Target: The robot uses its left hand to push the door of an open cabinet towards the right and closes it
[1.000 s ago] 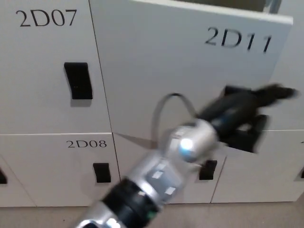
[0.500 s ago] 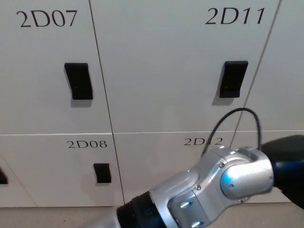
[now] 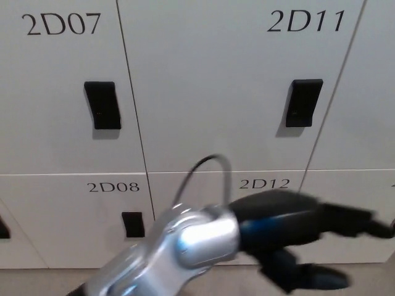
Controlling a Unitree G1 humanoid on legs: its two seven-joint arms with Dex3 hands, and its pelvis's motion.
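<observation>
The cabinet door marked 2D11 (image 3: 247, 92) fills the upper middle and upper right of the frame; it lies flush with its neighbours, the seams on either side thin and even, so by the look of it the closing is done; its black protruding handle (image 3: 303, 103) sits toward the right edge, beside the right-hand seam. The left hand (image 3: 321, 237) lies low in the lower right of the frame, blurred, in front of the 2D12 door (image 3: 203, 191) and well apart from the 2D11 handle; its fingers (image 3: 355, 222) look spread and hold nothing, one reaching right, another hanging lower; the silver forearm (image 3: 185, 246) runs in from the lower left with a dark cable (image 3: 200, 169) looping above it. The right hand does not show.

As a judgement: the door is a flat, stiff, smooth panel, probably light and free on its hinges; it wants a push, not a grasp; flat pressure on the bare face near the handle side, far from the hinge, would give the most leverage, and the smooth face offers little grip to fingers sliding sideways. The 2D07 door (image 3: 58, 92) and 2D08 door (image 3: 74, 222) at the left are shut too.
</observation>
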